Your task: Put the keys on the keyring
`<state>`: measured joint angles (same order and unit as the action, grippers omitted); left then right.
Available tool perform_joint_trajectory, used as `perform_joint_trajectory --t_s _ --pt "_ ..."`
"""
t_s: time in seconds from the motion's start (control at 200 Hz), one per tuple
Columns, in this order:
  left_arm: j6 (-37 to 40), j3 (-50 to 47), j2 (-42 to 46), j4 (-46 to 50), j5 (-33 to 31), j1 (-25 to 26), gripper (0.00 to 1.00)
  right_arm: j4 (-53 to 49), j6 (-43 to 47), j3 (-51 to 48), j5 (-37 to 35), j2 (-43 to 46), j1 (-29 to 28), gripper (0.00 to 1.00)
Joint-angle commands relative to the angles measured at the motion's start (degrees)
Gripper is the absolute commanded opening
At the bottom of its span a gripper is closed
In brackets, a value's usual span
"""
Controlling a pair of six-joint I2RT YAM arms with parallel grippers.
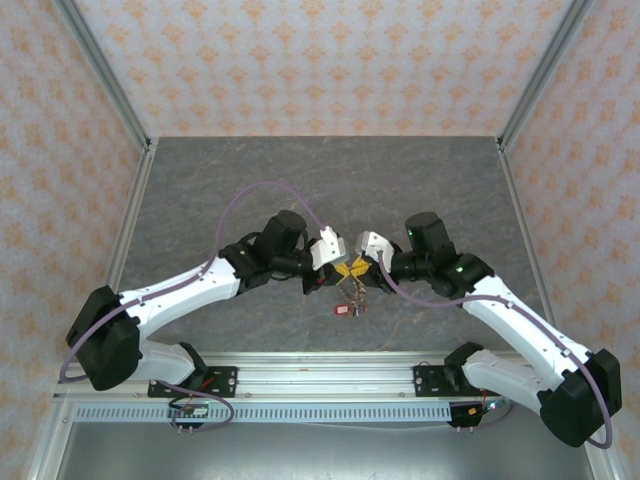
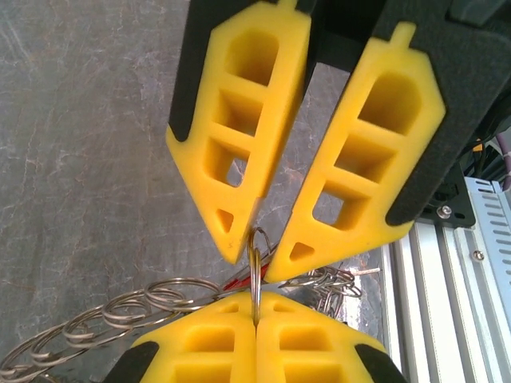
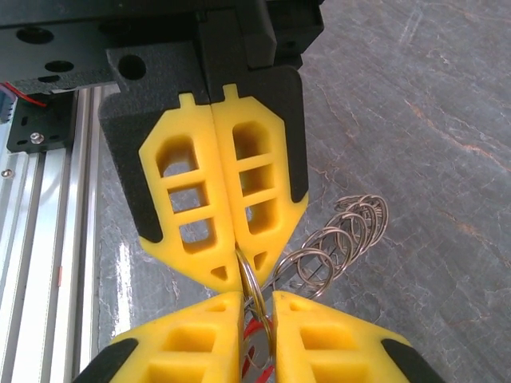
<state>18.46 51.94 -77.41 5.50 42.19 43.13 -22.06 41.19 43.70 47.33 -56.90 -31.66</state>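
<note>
- Top view, left gripper (image 1: pixel 338 268): meets the right gripper (image 1: pixel 358 267) tip to tip above the middle of the grey table (image 1: pixel 250 180). From here I cannot tell how far either stands open.
- Top view, keys (image 1: pixel 347 300): a small silver bunch hanging just below the two tips, with a red tag (image 1: pixel 340 310) lowest, near the table's front edge.
- Left wrist view, left gripper (image 2: pixel 255 319): yellow jaws pressed flat together, clamped on a thin ring (image 2: pixel 255 275) seen edge-on and upright.
- Left wrist view, right gripper (image 2: pixel 257 259): jaws a little apart, one tip on either side of the top of the thin ring. Contact cannot be told.
- Left wrist view, keyring (image 2: pixel 136 311): a chain of linked silver loops running left from the thin ring. Whether the two are joined cannot be told. The silver keys (image 2: pixel 335 281) lie in a tangle to the right.
- Right wrist view, right gripper (image 3: pixel 257 303): jaws parted by a narrow gap, the thin ring (image 3: pixel 249 281) passing through it.
- Right wrist view, left gripper (image 3: pixel 238 271): jaws together, pinching the ring's upper edge.
- Right wrist view, keyring (image 3: pixel 335 239): curls away to the right, above the table.
</note>
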Motion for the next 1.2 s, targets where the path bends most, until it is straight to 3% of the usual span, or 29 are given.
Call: perform_joint_trajectory --t_s 0.0,0.365,0.56,0.721,1.056,1.196 --pt "-2.10 -0.92 2.30 -6.45 2.22 0.37 0.00 3.65 -1.69 -2.61 0.10 1.17 0.33 0.16" --pt "-2.92 -1.47 1.85 -7.57 2.39 0.27 0.00 8.82 -5.08 -6.26 -1.65 3.23 0.65 0.14" --pt "-2.14 -1.26 1.82 -6.10 1.44 0.28 0.00 8.15 -3.35 -7.97 -13.22 7.93 0.65 0.21" --pt "-2.00 -1.09 1.49 -5.60 1.48 0.28 0.00 4.56 -1.52 -7.27 -8.15 8.41 0.69 0.24" --pt "-1.09 1.02 0.27 -3.28 1.77 0.27 0.00 16.16 -6.87 -10.61 -0.04 6.32 0.66 0.21" --pt "-0.55 2.02 -0.20 -0.91 0.37 0.28 0.00 19.18 -8.00 -11.61 -1.42 5.28 0.57 0.20"
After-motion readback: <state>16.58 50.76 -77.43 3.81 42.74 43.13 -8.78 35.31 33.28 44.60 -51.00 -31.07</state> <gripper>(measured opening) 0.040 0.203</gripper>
